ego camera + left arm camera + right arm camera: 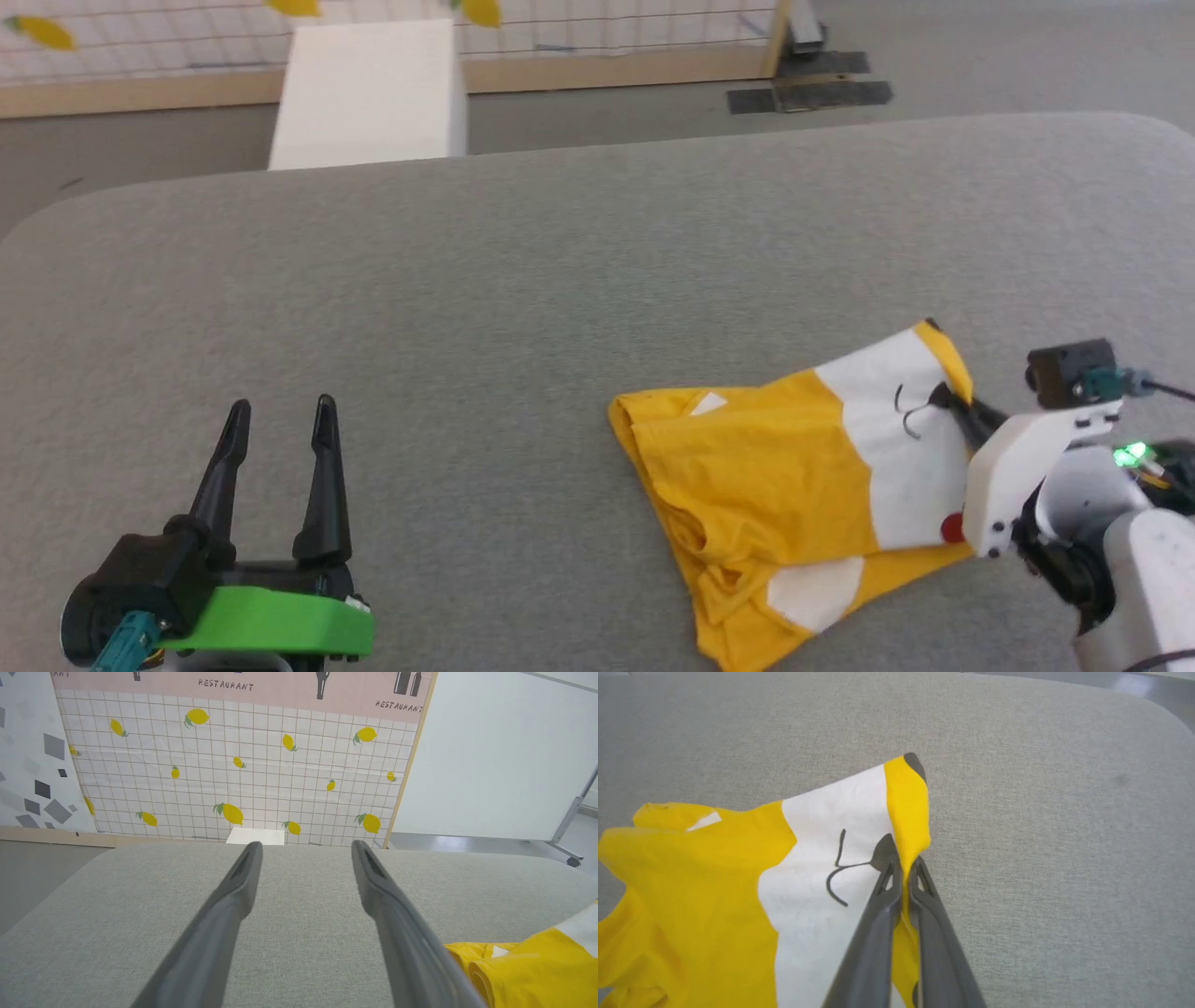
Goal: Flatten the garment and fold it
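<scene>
Right gripper (904, 865) clamped on the garment (691, 872), its yellow edge between the fingers.

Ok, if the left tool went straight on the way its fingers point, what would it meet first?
Nothing close: the open left tool points across bare grey table, with the garment off to its right. Past the far edge, the white block looks in line, though depth is unclear.
</scene>
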Robot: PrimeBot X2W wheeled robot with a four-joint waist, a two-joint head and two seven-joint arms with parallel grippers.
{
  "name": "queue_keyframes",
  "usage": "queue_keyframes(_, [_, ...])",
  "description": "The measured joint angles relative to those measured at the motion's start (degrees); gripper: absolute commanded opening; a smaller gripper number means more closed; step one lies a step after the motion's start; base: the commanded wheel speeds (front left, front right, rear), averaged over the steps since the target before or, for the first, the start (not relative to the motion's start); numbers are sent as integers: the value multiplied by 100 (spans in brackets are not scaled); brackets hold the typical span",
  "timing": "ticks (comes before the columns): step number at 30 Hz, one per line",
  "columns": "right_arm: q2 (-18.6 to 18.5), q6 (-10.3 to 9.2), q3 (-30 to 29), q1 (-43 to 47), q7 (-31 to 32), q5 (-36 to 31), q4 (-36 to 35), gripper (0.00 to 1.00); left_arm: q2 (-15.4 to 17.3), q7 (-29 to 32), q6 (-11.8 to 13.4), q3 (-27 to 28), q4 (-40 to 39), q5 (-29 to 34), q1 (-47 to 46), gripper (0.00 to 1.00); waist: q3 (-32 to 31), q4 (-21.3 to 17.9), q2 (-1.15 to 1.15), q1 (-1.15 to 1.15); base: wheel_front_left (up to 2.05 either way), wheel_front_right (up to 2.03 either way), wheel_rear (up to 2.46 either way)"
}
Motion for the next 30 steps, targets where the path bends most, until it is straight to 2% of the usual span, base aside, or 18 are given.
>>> queue_keyframes(4, [-379,0,191,-311,32,7,24,0,24,18,-8,-5,-1,0,-28,100,13,-325,0,0,0,0,0])
queue_keyframes(15, [-829,0,542,-1042,98,-102,-56,0,93,27,-5,-60,-114,105,-251,100,212,-1143,0,0,0,0,0])
queue_keyframes(24, [-1678,0,405,-1648,-120,-390,-53,0,428,63,7,30,-517,490,-654,100,830,-1327,0,0,0,0,0])
queue_keyframes(30, [-2042,0,100,-1984,-265,-616,141,0,659,55,-58,159,-950,664,-1045,100,1393,-1352,0,0,0,0,0])
